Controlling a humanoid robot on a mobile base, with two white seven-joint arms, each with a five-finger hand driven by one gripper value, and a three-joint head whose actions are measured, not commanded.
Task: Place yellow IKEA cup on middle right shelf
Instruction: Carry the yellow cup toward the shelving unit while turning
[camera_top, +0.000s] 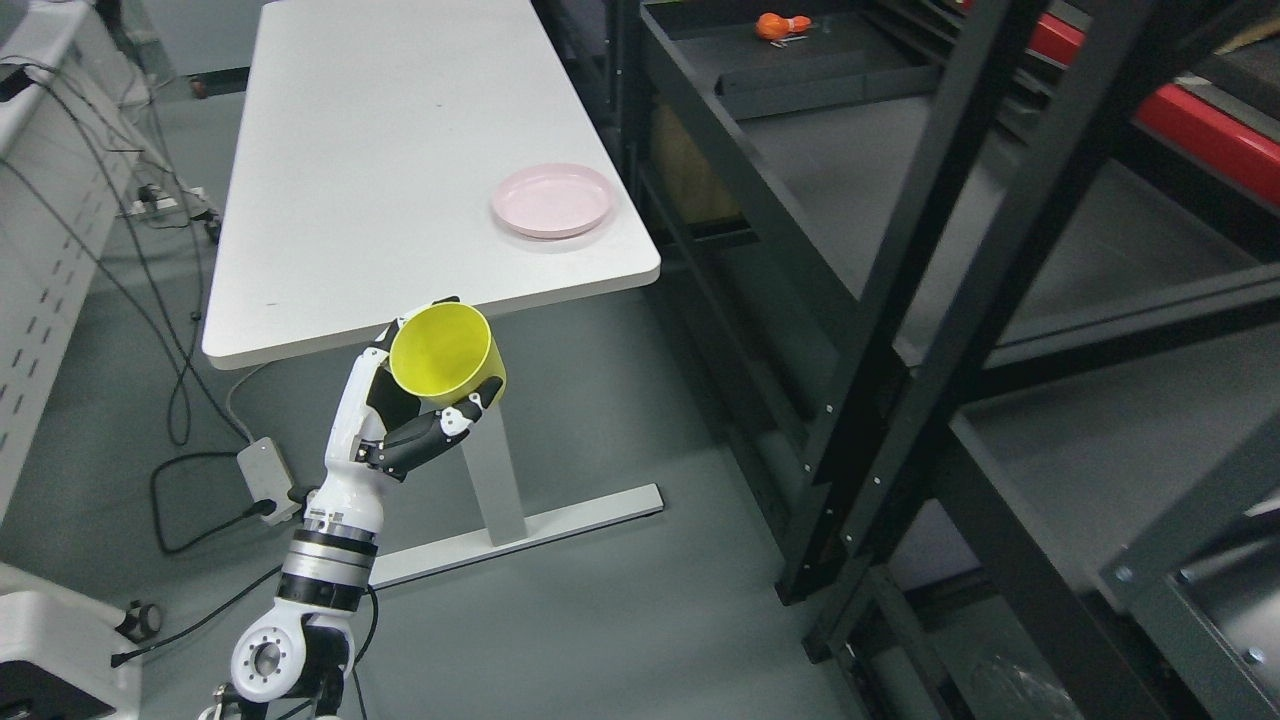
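Grey flooring is filling about a third of the head view, with a white table (400, 150) running up the middle and a black shelf rack (900, 300) standing along the right side. Cables (170, 400) are trailing across the floor at the left, beside a pale cabinet (50, 250).

Coming in from the lower left, the left hand (415, 420) is grasping the cup (447, 355), its dark fingers (440, 435) curling under and around the yellow wall. The cup is being held in the air just in front of the table's near edge, tilted so that its open mouth is facing up toward the camera. It is touching neither the table nor the rack. A pink plate (553, 200) is sitting near the table's right edge, well apart from the cup. On a far shelf of the rack, an orange object (782, 26) is lying, too small to identify.

The right arm is not showing anywhere in the picture.

By the look of things, the pick-up is done and the carry is in hand: the cup is gripped and clear of the table, but well apart from the rack. The next move is likely calling for a swing to the right, across the open floor and past the rack's dark uprights, while levelling the cup so it can be set down upright on the shelf. Which tier counts as the middle right one is hard to judge from this angle.
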